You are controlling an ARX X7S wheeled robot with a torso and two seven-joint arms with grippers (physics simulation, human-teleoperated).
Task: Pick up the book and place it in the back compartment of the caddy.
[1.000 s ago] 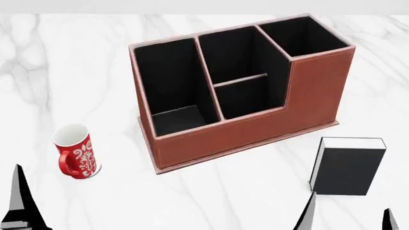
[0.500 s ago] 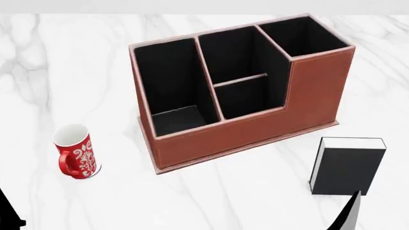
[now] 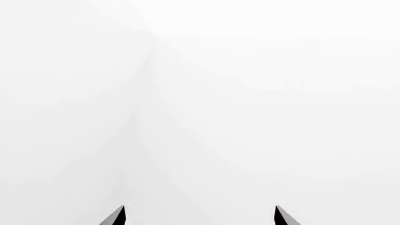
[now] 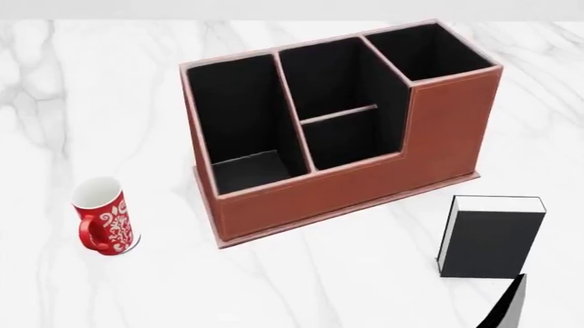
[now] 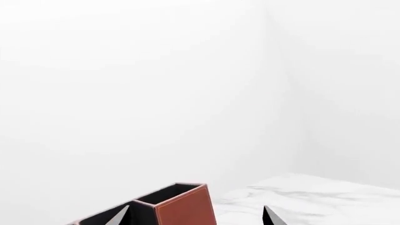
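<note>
The black book [image 4: 491,236] with white page edges stands on the marble table at the right, apart from the caddy. The reddish-brown caddy [image 4: 356,195] sits mid-table; its tall end also shows in the right wrist view [image 5: 185,206]. The back compartment [image 4: 351,142] is the small, empty cell behind the low wall. One finger [image 4: 507,304] of my right gripper shows just in front of the book, not touching it. The right gripper [image 5: 196,216] is open and empty. The left gripper [image 3: 200,216] is open and empty, faces a blank white wall, and is out of the head view.
A red-and-white patterned mug [image 4: 103,225] stands at the left, in front of the caddy's long end cell [image 4: 239,130]. The white marble table [image 4: 319,287] stretches between mug and book. The far table edge [image 4: 273,20] runs just behind the caddy.
My left gripper's fingers have dropped out of the head view at the lower left. The right gripper's finger has shifted right, closer under the book. The view has shifted slightly.
</note>
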